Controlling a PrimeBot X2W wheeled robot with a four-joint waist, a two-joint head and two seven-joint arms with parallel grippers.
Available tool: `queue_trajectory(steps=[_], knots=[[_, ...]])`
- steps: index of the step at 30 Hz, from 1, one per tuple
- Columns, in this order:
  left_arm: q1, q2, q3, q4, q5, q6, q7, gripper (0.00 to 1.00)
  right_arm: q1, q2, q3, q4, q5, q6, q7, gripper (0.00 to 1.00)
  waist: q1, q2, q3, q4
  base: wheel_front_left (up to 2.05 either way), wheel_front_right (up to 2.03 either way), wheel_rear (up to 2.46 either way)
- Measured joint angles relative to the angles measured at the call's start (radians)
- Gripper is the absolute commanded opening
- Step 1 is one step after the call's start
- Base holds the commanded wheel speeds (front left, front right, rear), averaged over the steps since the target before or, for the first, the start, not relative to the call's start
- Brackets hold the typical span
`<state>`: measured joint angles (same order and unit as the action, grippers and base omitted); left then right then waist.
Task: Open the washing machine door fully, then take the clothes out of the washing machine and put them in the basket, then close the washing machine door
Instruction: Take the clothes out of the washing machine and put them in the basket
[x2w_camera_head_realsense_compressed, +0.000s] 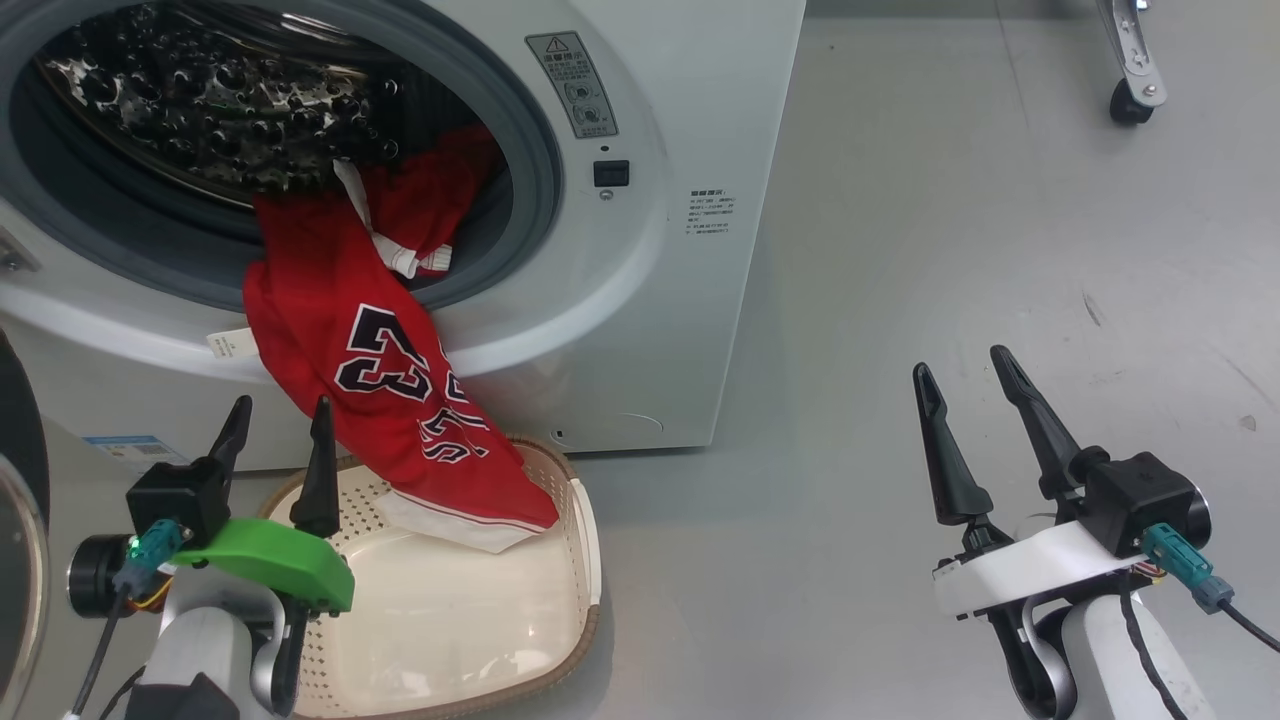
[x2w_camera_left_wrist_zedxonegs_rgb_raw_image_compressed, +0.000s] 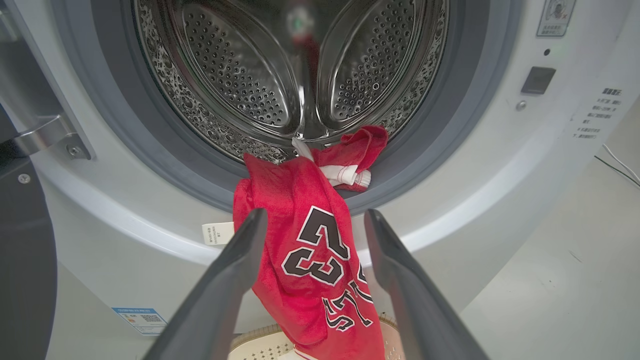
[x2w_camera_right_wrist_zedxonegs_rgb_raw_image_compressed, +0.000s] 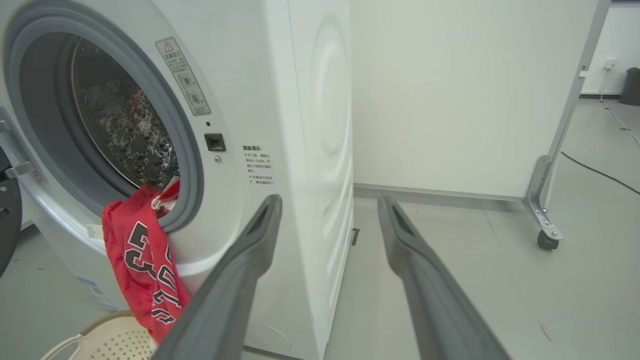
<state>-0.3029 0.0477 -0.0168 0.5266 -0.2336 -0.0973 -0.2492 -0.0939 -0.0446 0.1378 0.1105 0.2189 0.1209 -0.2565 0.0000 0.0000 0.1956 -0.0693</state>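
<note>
So: jersey (x2w_camera_head_realsense_compressed: 380, 400) reads "23" in black, white-edged; the lettering below it is folded and unreadable. Washer (x2w_camera_head_realsense_compressed: 660, 300) has a warning-triangle sticker (x2w_camera_head_realsense_compressed: 572, 85) right of its opening, print too fine to read. Jersey hangs out of the washer's drum (x2w_camera_head_realsense_compressed: 200, 110), hem in the basket (x2w_camera_head_realsense_compressed: 585, 560) at the washer's foot. Left gripper (x2w_camera_head_realsense_compressed: 282, 402) is wide open and empty, jersey just ahead between its fingers. Right gripper (x2w_camera_head_realsense_compressed: 958, 360) is wide open and empty, well right of the washer over grey floor (x2w_camera_head_realsense_compressed: 950, 200). Door (x2w_camera_head_realsense_compressed: 20, 500) is open at the washer's left.
</note>
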Motion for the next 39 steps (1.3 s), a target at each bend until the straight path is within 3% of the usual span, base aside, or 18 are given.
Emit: queue_trajectory(steps=[28, 39], knots=[[0.067, -0.006, -0.006, -0.116, 0.000, 0.013, 0.000, 1.00, 0.000, 0.000, 0.010, -0.007, 0.000, 0.000, 0.000, 1.00, 0.0000, 0.0000, 0.036, -0.023, 0.00, 0.00, 0.00], [0.067, -0.006, 0.009, -0.130, -0.004, 0.023, 0.000, 1.00, -0.002, 0.000, 0.033, -0.026, 0.000, 0.000, 0.000, 1.00, 0.0000, 0.0000, 0.096, -0.046, 0.00, 0.00, 0.00]])
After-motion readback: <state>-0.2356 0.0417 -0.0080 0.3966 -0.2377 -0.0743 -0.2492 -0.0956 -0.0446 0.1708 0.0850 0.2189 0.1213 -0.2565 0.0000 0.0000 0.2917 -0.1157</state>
